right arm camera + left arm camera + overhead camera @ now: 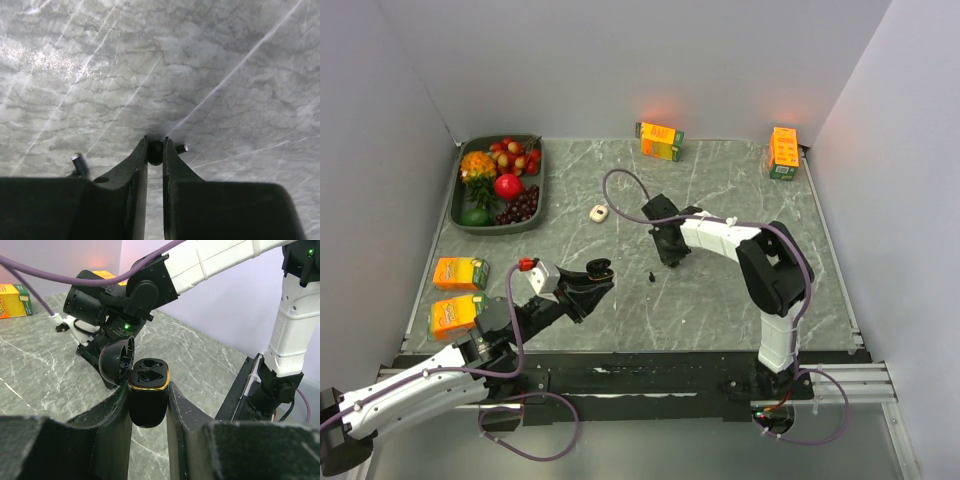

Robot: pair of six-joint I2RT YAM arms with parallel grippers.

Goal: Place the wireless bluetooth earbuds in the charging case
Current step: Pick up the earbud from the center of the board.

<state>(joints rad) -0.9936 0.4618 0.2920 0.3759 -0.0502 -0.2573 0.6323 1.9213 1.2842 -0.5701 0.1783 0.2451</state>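
Note:
The black charging case [147, 407] has a gold rim, and its lid [116, 360] is swung open. My left gripper [148, 389] is shut on it and holds it above the table, also visible from above [595, 272]. My right gripper [155, 142] points down at the table [668, 258], just beyond the case. Its jaws are shut on a black earbud [155, 153], whose stem [181, 148] sticks out to the right. A second dark stem [76, 161] lies left of the fingers and shows as a black speck [651, 276] from above. A whitish rounded object lies farther back.
A grey tray [461, 221] of fruit stands at the back left. Orange juice cartons sit at the back centre [660, 140], the back right [783, 152] and the left edge [460, 272] [455, 313]. Purple cables loop over both arms.

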